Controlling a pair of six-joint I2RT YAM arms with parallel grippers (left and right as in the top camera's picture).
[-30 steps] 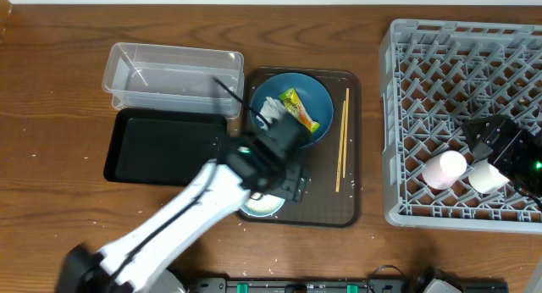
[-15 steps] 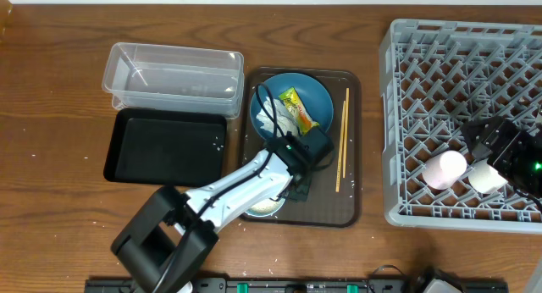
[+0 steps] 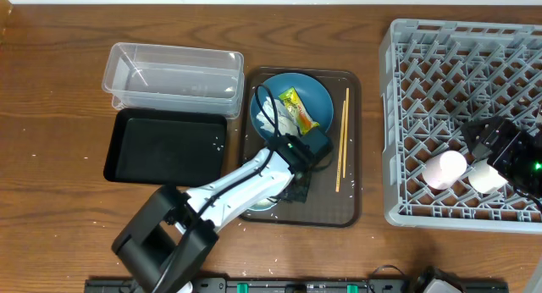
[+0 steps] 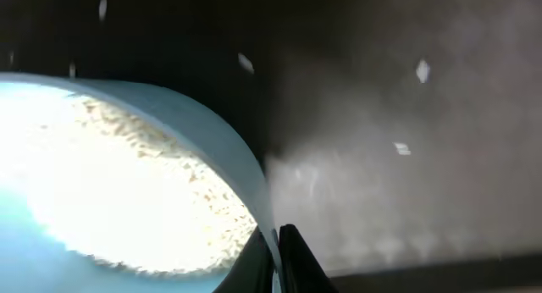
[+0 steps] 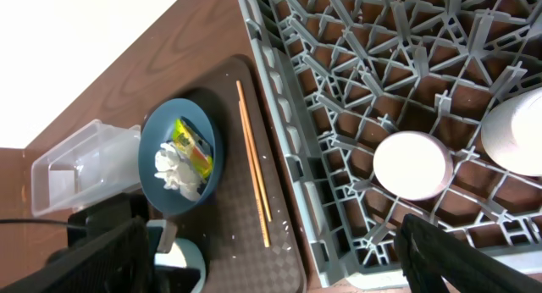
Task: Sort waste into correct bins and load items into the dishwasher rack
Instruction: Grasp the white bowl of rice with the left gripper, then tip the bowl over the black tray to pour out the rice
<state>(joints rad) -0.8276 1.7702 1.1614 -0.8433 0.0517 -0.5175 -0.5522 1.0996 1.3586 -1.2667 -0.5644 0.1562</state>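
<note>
White bowl (image 3: 257, 206) mostly under left arm (image 3: 227, 188)

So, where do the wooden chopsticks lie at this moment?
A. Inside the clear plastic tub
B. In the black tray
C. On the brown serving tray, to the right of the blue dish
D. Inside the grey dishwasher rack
C: in the overhead view the chopsticks lie along the right side of the brown serving tray, beside the blue dish and outside the rack.
</note>
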